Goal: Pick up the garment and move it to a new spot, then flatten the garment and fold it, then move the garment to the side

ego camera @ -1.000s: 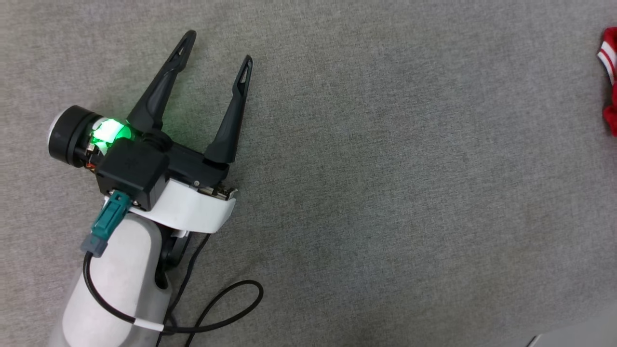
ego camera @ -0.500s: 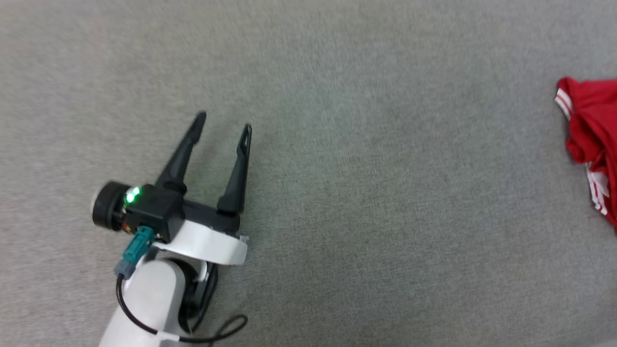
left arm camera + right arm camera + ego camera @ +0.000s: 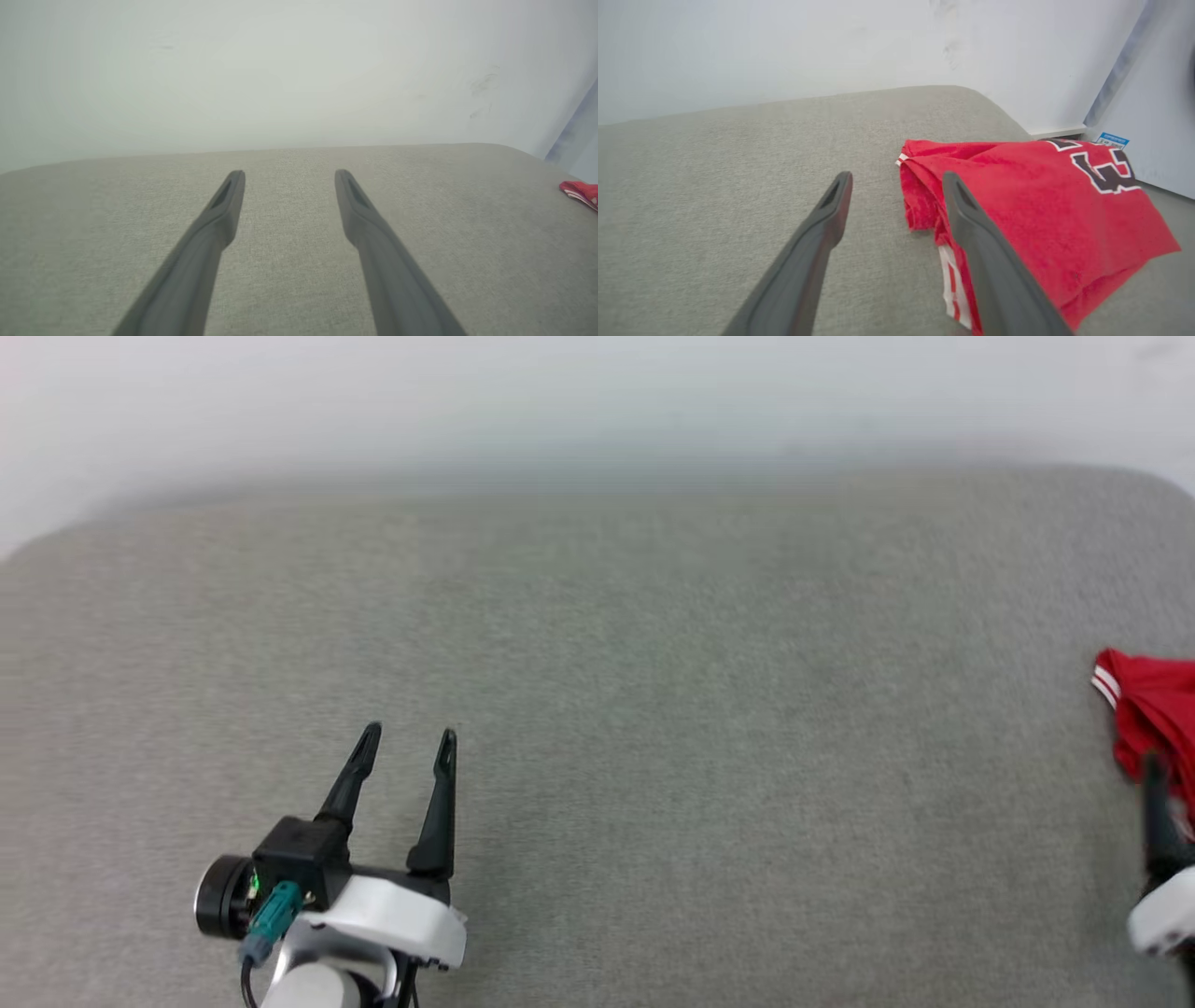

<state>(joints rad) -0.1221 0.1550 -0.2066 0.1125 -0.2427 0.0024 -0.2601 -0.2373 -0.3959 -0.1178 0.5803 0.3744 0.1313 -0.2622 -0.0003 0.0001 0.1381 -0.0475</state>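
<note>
The garment [image 3: 1041, 196], red with a black white-outlined number and striped trim, lies crumpled at the right end of the grey cushioned surface [image 3: 653, 709]. A small part of the garment [image 3: 1153, 709] shows at the head view's right edge, and a sliver of the garment [image 3: 579, 190] in the left wrist view. My right gripper [image 3: 897, 179] is open and low by the garment's left edge, its right finger in front of the red cloth and its left finger over bare grey fabric. Far to the left, my left gripper [image 3: 409, 737] stands open and empty over the surface.
A white wall [image 3: 597, 401] rises behind the surface's rounded far edge. Beyond the garment stands a pale panel [image 3: 1157, 93] with a small blue label [image 3: 1111, 139]. Bare grey fabric stretches between the two grippers.
The head camera has tilted up, so the wall is now in view and the picture has shifted down. One dark finger of my right gripper has come in at the right edge. Both grippers stay open.
</note>
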